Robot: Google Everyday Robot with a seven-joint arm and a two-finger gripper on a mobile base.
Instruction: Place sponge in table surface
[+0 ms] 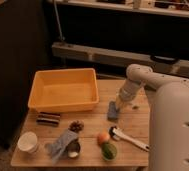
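Sponge (pixel 113 111), small and blue-grey, is on or just over the table surface (pixel 90 124) just right of the yellow tub (pixel 64 90), its upper end under the gripper (pixel 120 104); the gripper hangs low over the right part of the tabletop, touching or nearly touching the sponge, and whether it grips the pad or has let go I cannot tell; a dark striped block (pixel 48 118) lies below the tub; a blue-grey cloth (pixel 61 143) and white cup (pixel 28 142) lie near the front edge; an orange fruit (pixel 103 138) rests beside a green one (pixel 108 150).
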